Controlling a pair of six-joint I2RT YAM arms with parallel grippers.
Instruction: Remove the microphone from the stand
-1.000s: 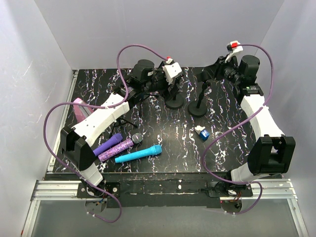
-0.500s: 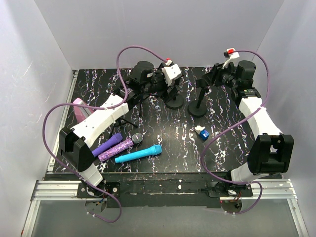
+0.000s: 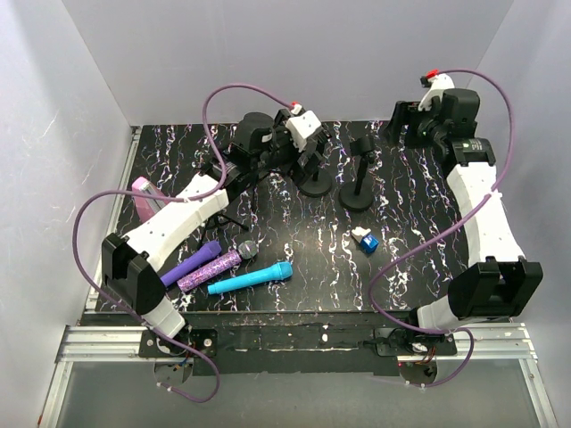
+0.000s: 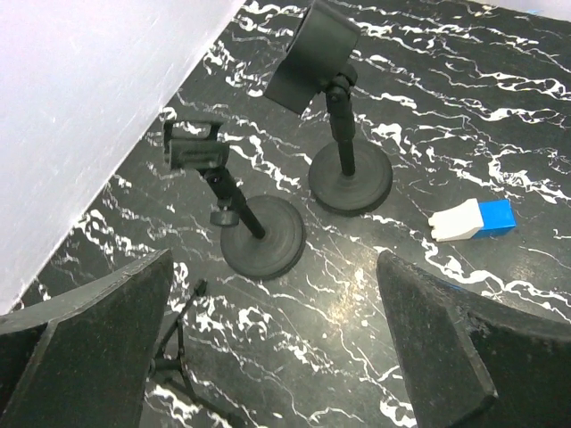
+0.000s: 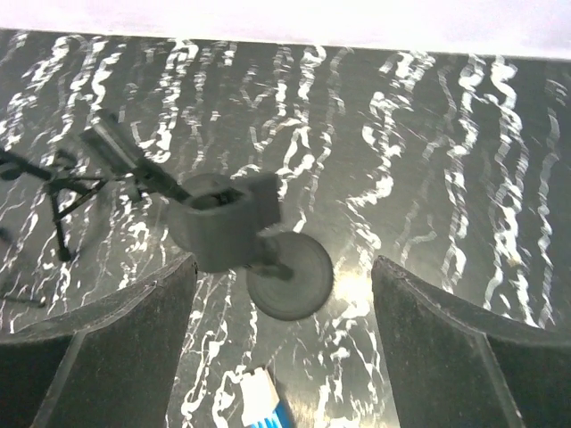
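Your left gripper is spread wide, and its wrist camera shows nothing between the fingers. It hangs over the left stand at the far middle of the table. Your right gripper is also wide apart and holds nothing. It sits high at the far right, well apart from the right stand. Both stands are upright on round bases, just beside each other, each with its clip tilted at the top.

The microphones you can see are all off the stands. They lie flat, side by side at the near left, close to your left arm.
- The purple microphone has its long axis running from near-left to far-right.
- The glitter microphone lies just beside it on almost the same line, its dark head pointing far-right.
- The cyan microphone is the nearest to you. It lies closer to left-right, with its thicker end pointing right and slightly far.

I cannot tell from these views which of the three belongs to the stands.

A white-and-blue block rests on the table near the right stand's base, on your side of it.
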